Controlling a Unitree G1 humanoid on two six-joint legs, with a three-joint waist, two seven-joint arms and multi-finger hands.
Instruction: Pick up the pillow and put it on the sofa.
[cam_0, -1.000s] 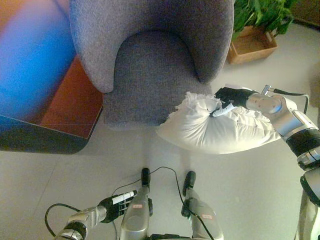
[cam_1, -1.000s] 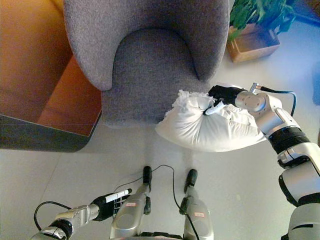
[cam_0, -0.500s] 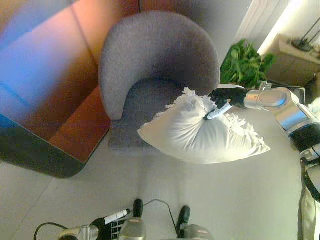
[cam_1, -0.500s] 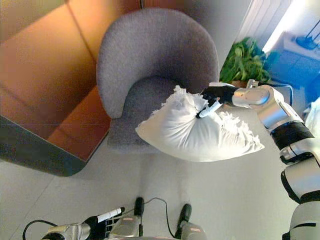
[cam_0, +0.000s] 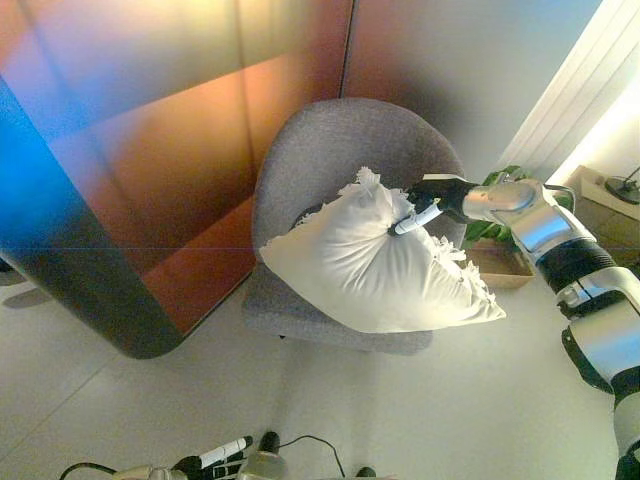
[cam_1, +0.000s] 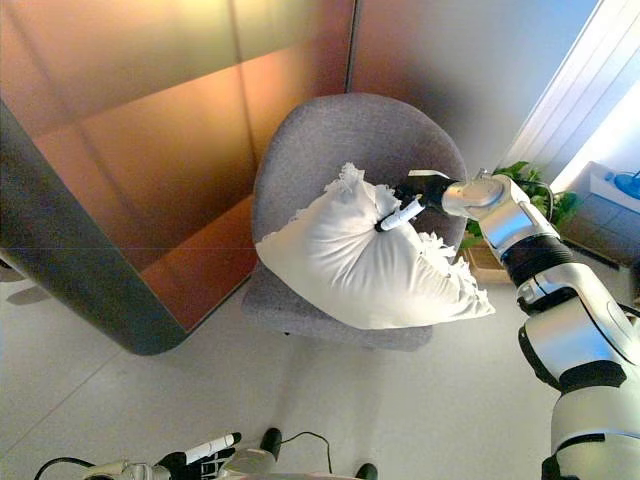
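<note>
Now the right robot hand (cam_0: 432, 196), clamped on the pillow (cam_0: 370, 262), has carried it over the sofa (cam_0: 330, 160) seat.

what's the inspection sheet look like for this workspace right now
surface: pale floor, bare where it shows but for a cable
job's things: white pillow held up in front of the grey sofa chair, covering most of the seat
clutter: nothing seen
hands: right hand pinching the pillow's top edge; left hand low at the bottom edge, holding nothing
cables: thin black one on the floor by the robot's feet
surroundings: potted plant right of the chair, copper wall panels behind
</note>
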